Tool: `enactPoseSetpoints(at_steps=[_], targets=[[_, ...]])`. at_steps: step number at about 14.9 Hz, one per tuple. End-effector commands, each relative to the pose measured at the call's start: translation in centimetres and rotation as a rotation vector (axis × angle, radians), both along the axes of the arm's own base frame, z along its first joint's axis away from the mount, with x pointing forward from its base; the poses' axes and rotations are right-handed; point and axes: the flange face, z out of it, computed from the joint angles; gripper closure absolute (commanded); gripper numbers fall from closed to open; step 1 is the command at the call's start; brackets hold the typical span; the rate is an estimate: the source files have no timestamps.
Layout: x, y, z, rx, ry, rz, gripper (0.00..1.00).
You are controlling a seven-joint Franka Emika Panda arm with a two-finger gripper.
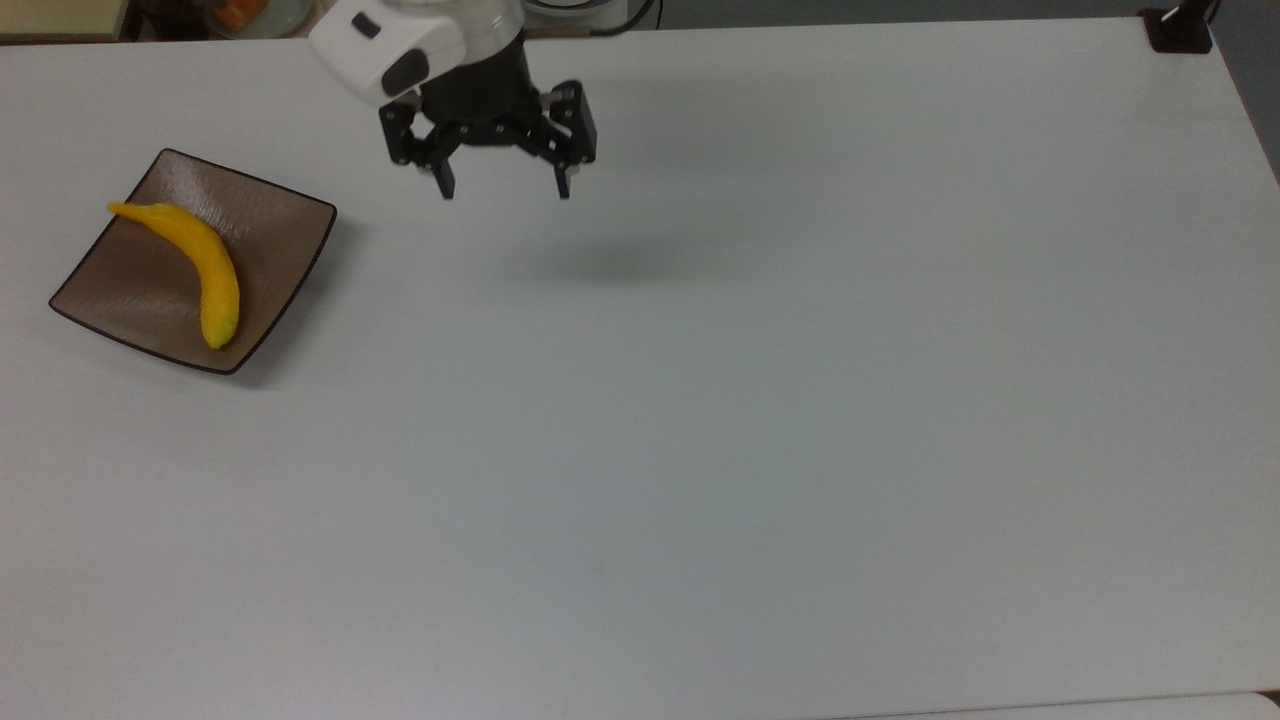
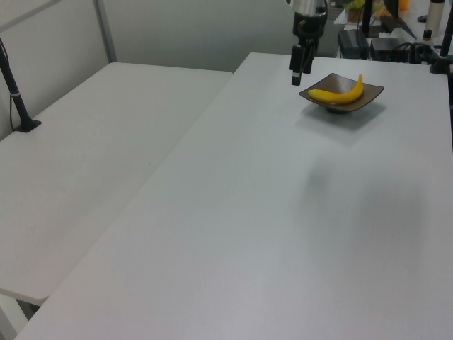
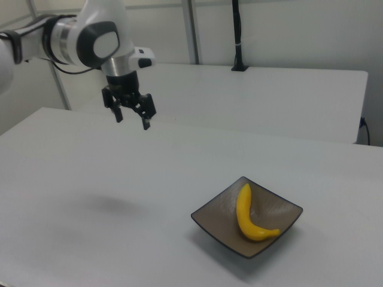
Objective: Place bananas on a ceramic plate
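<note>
The yellow banana (image 1: 198,268) lies curved across the square brown ceramic plate (image 1: 270,245) at the top view's left; its thin stem reaches the plate's far-left edge. The banana (image 2: 340,92) rests in the plate (image 2: 368,97) in the left view, and the banana (image 3: 248,215) lies in the plate (image 3: 275,209) in the right view. My gripper (image 1: 504,192) hangs open and empty above the bare table, well to the top view's right of the plate. The gripper (image 3: 132,121) is high over the table in the right view and the gripper (image 2: 296,73) sits left of the plate in the left view.
The white table (image 1: 700,400) stretches wide around the plate. A black clamp base (image 1: 1178,30) sits at the top view's far-right corner. A second white table (image 2: 85,156) stands beside it in the left view, with a black post (image 2: 15,92) on it.
</note>
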Motion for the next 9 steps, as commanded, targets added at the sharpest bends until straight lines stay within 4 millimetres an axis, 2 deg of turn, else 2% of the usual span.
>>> enactPoseSetpoints(at_steps=[1,4,8,9], targets=[[-3.0,2.3,2.0,-0.018,0.074,-0.001,0.0],[-4.4,2.4,3.9,-0.012,0.045,-0.014,0.0],[-5.0,2.8,3.6,-0.004,0.04,-0.01,0.0],[-5.2,3.7,3.4,-0.023,0.046,0.015,0.0]])
